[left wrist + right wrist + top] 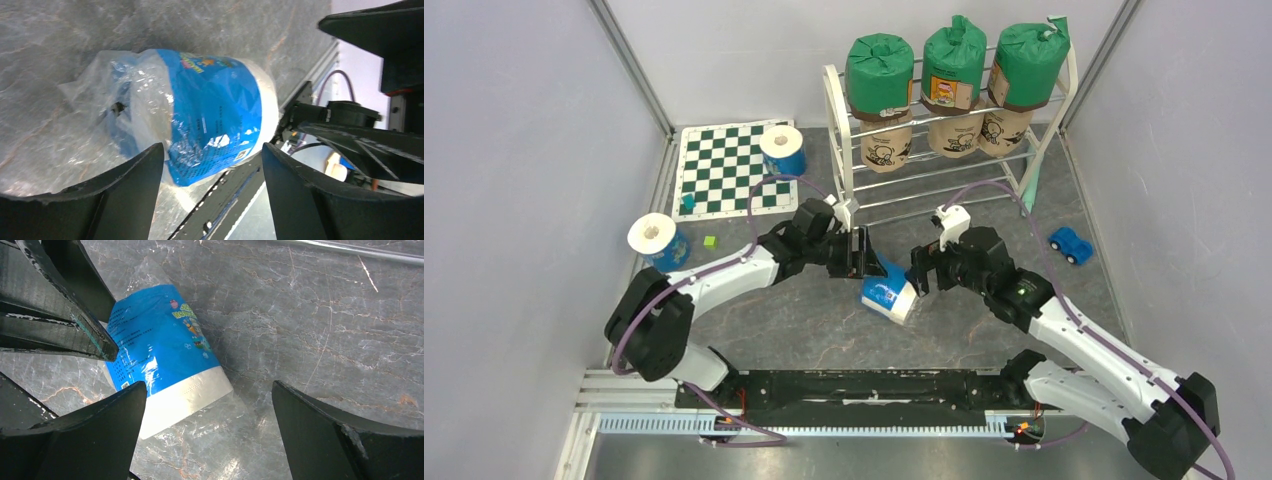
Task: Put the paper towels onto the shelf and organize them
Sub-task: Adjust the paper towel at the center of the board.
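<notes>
Holding green and tan rolls (pixel 951 75), shelf (pixel 836 130), left tool (pixel 212 150) astride blue roll (pixel 215 110), grip unclear, right tool (pixel 209 385) released

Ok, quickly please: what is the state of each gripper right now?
Left gripper: jaws closed on the blue-wrapped paper towel roll.
Right gripper: jaws open wide, holding nothing.

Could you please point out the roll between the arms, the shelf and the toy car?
roll between the arms (pixel 881 291): top view, on its blue wrap.
shelf (pixel 836 120): top view, on its left end frame.
toy car (pixel 1072 244): top view, on its roof.
</notes>
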